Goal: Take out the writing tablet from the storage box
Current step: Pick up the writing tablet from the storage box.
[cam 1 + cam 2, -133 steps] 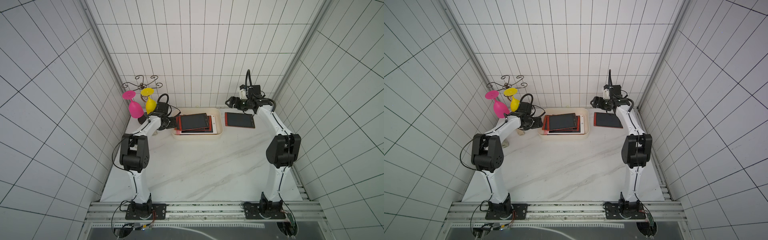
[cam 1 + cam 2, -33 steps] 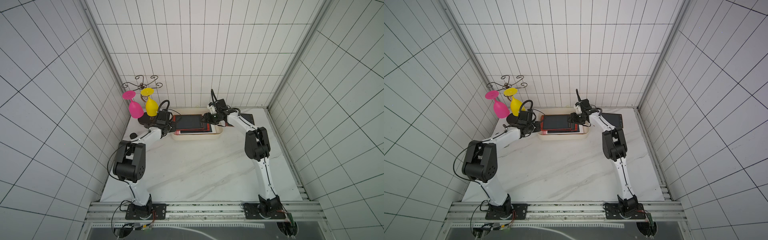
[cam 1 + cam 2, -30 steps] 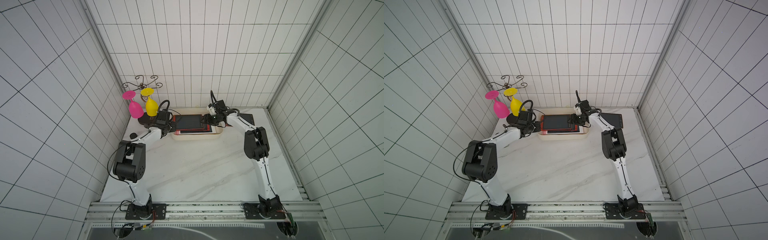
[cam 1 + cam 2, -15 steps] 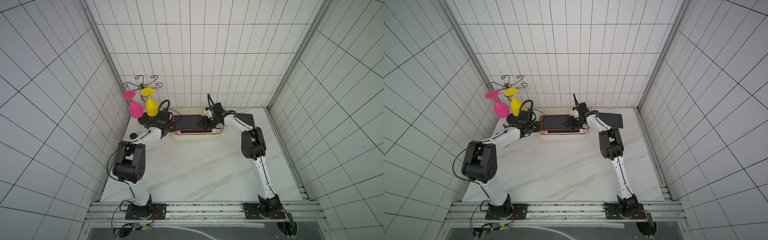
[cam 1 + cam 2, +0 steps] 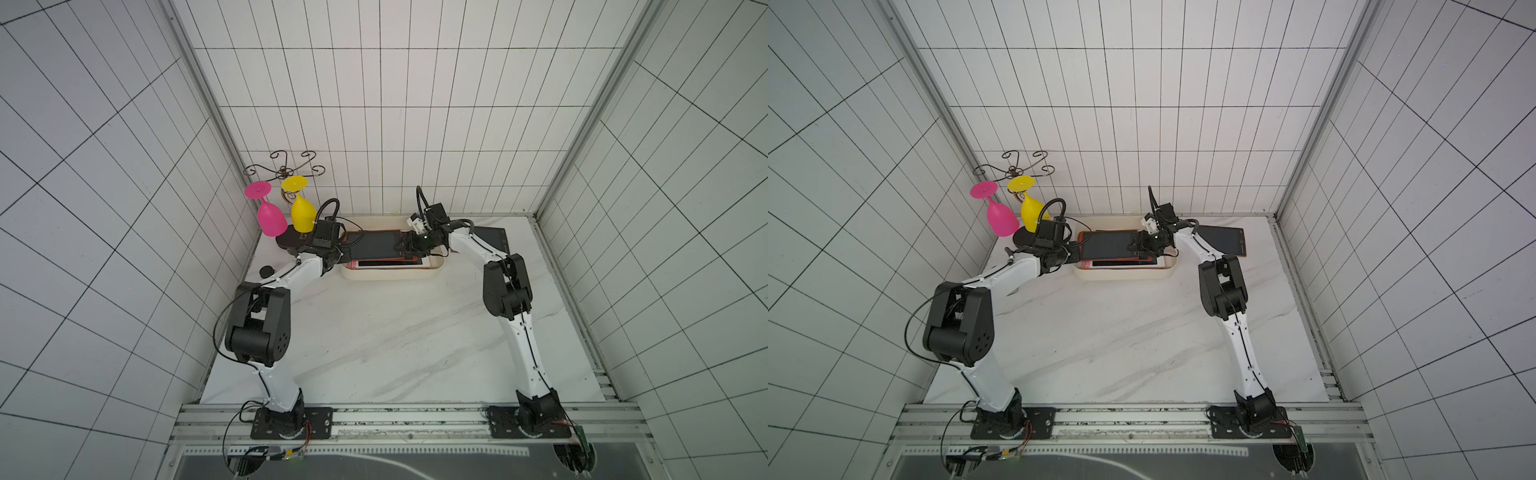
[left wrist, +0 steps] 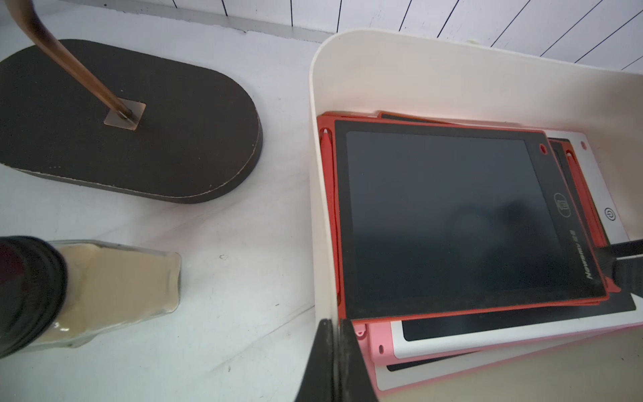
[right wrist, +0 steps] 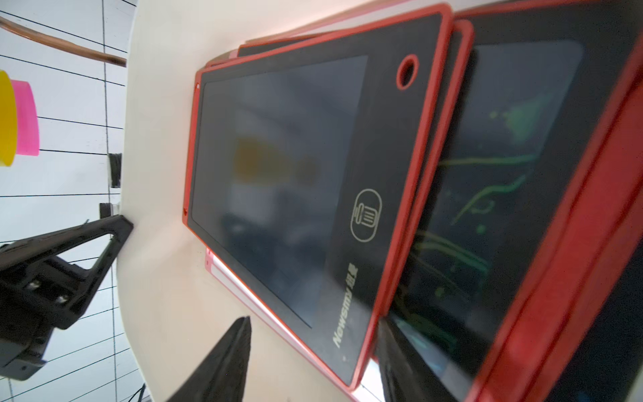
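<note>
**Storage box** (image 5: 390, 276) (image 5: 1125, 275) (image 6: 417, 76) (image 7: 163, 174): a shallow cream-white plastic bin with rounded corners and low walls. It stands at the far edge of the counter (image 5: 395, 332), long side toward the robot. It holds a loose stack of writing tablets, screens up.

**Top tablet** (image 5: 376, 245) (image 5: 1106, 245) (image 6: 452, 222) (image 7: 295, 195): dark blank screen, red frame, round hole in one corner, printed bin icon. It sits slightly skewed on the stack, one short edge close to the box's left wall.

**Lower tablets:** a scribbled tablet (image 7: 487, 174), red-framed with green marks, lies above white and pink ones.

**Outside tablet** (image 5: 492, 237) (image 5: 1225, 241): it lies flat on the counter near the box's right end.
</note>
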`<action>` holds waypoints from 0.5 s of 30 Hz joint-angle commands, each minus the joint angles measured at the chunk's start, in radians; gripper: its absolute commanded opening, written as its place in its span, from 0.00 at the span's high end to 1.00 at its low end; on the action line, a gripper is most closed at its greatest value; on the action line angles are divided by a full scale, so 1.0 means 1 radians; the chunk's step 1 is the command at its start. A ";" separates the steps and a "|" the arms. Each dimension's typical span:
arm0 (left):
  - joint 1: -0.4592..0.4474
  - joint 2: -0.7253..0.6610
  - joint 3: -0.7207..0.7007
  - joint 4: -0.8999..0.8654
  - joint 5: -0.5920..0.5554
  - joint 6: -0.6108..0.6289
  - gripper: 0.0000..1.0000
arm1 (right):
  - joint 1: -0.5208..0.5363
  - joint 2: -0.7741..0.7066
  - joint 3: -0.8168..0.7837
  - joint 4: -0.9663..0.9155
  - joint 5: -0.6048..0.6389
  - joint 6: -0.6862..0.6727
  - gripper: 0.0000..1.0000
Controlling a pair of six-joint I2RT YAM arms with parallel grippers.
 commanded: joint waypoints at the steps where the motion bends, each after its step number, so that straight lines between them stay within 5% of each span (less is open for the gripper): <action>1: -0.024 -0.002 0.055 0.075 0.065 0.008 1.00 | 0.024 -0.051 0.112 0.063 -0.150 0.053 0.43; 15: -0.024 0.010 0.056 0.064 0.052 0.007 1.00 | 0.005 -0.039 0.105 0.017 -0.157 0.081 0.46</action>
